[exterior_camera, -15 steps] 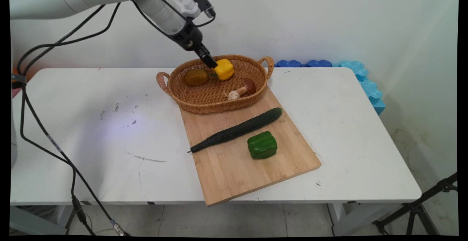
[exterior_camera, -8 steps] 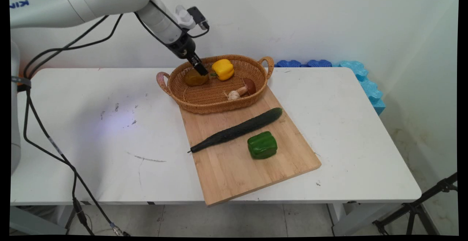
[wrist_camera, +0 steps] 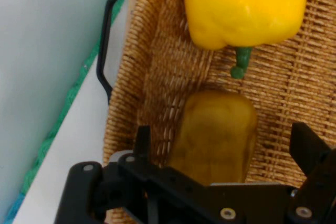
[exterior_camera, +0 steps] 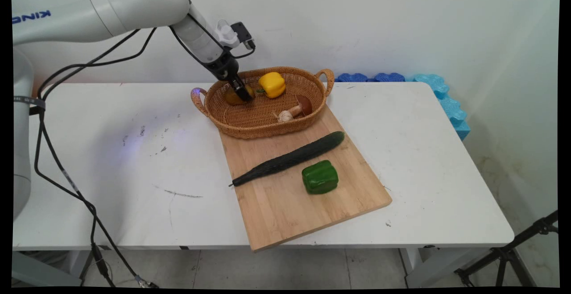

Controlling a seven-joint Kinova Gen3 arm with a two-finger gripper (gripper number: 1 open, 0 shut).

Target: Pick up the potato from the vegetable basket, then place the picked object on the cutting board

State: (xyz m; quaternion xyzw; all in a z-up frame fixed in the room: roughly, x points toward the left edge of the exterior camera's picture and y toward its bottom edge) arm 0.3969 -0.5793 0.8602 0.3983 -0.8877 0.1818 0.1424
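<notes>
KINOVA lettering (exterior_camera: 32,16) on arm link

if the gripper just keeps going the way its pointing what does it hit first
Most likely the brown potato in the basket. The open gripper points straight at it, one finger on each side. The yellow pepper lies beyond it. The remaining gap is hard to judge.

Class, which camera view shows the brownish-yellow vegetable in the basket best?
The hand view: the brownish-yellow vegetable fills the middle, mostly unobstructed, between the open end effector fingers. In the main view it is small and partly hidden behind the end effector.
</notes>
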